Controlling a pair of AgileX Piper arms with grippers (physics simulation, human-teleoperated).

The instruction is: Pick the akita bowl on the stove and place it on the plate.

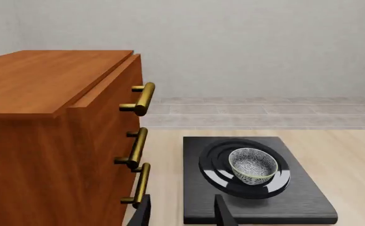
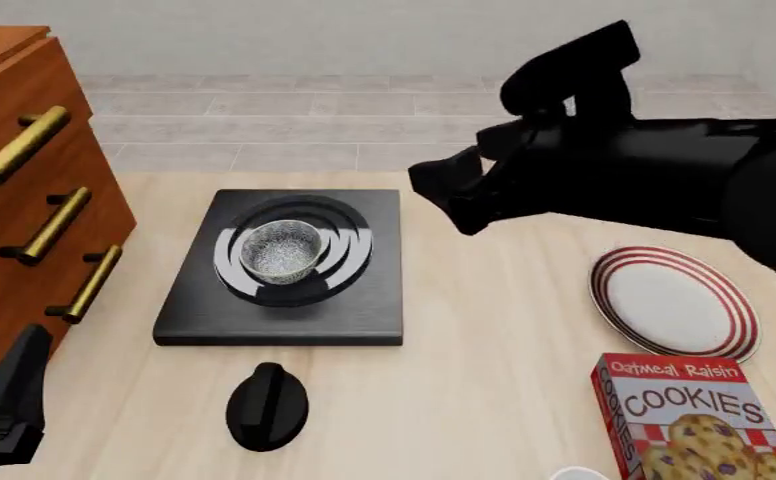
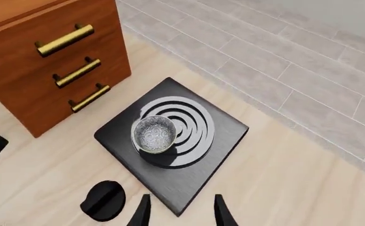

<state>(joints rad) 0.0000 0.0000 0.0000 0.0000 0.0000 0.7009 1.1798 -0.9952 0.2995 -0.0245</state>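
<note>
While nothing is grasped yet, the small speckled grey-white akita bowl (image 2: 281,250) sits upright on the ringed burner of the flat black square stove (image 2: 361,300), left of centre. Round white red-striped plate (image 2: 672,303) lies bare, well apart to the right, beside a red cookie box (image 2: 695,420). Right gripper (image 3: 178,211) hangs above the stove's near edge, fingers parted, empty. Left gripper (image 1: 182,214) is low by the wooden drawer cabinet (image 1: 44,141), fingers apart, empty. A black round knob (image 2: 268,405) sits near the stove. Judged: task at start; reach, grasp, lift, carry, place all remain.
</note>
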